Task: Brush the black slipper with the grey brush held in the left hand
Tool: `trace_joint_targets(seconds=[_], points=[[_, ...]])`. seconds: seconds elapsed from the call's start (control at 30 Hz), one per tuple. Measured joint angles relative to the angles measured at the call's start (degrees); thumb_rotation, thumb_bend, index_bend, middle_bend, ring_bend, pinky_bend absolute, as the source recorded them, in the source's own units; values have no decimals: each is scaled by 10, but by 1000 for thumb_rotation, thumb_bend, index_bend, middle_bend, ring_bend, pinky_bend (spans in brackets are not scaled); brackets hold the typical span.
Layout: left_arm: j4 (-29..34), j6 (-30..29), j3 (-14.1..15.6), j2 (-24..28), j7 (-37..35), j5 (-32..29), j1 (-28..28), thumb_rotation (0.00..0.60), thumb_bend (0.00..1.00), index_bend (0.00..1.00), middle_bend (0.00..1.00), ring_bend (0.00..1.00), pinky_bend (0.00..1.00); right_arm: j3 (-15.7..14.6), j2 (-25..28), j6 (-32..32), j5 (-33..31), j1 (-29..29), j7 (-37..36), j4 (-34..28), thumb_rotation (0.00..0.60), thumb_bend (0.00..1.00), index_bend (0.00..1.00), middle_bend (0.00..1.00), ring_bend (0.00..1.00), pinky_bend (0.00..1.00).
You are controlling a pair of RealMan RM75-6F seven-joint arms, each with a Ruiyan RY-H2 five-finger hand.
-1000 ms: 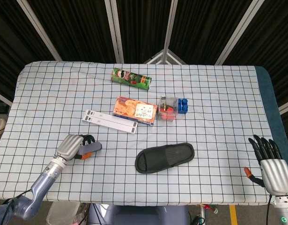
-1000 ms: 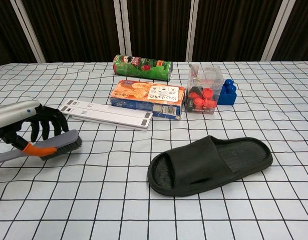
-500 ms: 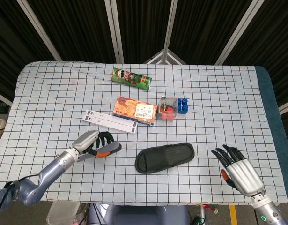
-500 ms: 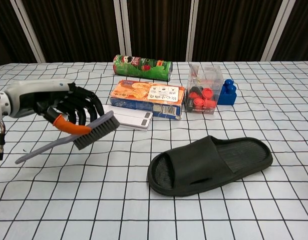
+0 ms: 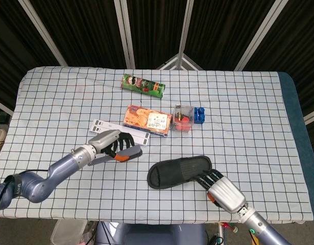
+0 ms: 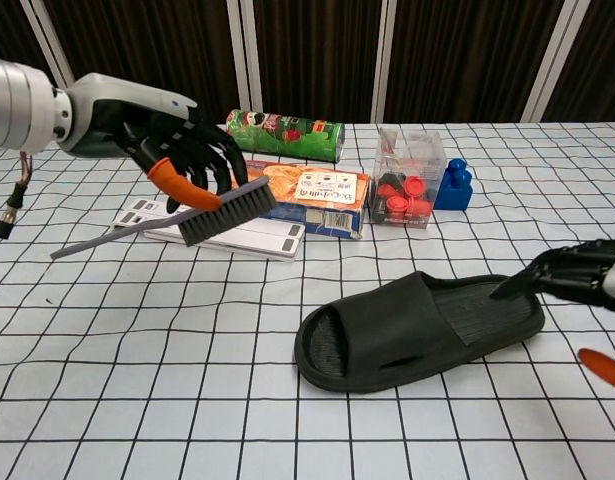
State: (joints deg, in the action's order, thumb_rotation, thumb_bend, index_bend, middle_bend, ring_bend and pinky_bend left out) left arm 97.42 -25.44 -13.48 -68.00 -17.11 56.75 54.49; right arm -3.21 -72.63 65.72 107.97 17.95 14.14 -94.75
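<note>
The black slipper (image 5: 179, 172) (image 6: 417, 328) lies flat near the table's front edge, toe opening to the left. My left hand (image 5: 113, 143) (image 6: 177, 150) grips the grey brush (image 5: 128, 152) (image 6: 222, 212) by its neck and holds it in the air, left of and behind the slipper, bristles down. The grey handle sticks out to the left. My right hand (image 5: 223, 191) (image 6: 577, 275) has its fingers stretched out and holds nothing. Its fingertips reach the slipper's heel end; I cannot tell whether they touch it.
Behind the slipper lie a white flat bar (image 5: 108, 127) (image 6: 257, 235), an orange biscuit box (image 5: 147, 119) (image 6: 297, 195), a clear box of red pieces (image 5: 182, 118) (image 6: 407, 190) and a blue block (image 5: 198, 115) (image 6: 452, 187). A green can (image 5: 143, 85) (image 6: 284, 135) lies further back.
My left hand has lifted the brush off the cloth and carried it right, toward the slipper. My right hand has come in from the right table edge to the slipper's heel.
</note>
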Motion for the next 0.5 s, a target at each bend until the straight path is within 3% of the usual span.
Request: trace_joint_targets(seconds=[0.23, 0.5], points=[[-7, 32, 36, -4, 48, -130, 102, 600, 704, 518, 654, 541, 556, -16, -50, -5, 11, 9, 5, 30, 600, 603, 179, 243, 187, 239], [-41, 33, 116, -45, 98, -273, 226, 600, 707, 517, 653, 541, 556, -19, -83, 4, 5, 12, 5, 59, 600, 603, 179, 250, 194, 239]])
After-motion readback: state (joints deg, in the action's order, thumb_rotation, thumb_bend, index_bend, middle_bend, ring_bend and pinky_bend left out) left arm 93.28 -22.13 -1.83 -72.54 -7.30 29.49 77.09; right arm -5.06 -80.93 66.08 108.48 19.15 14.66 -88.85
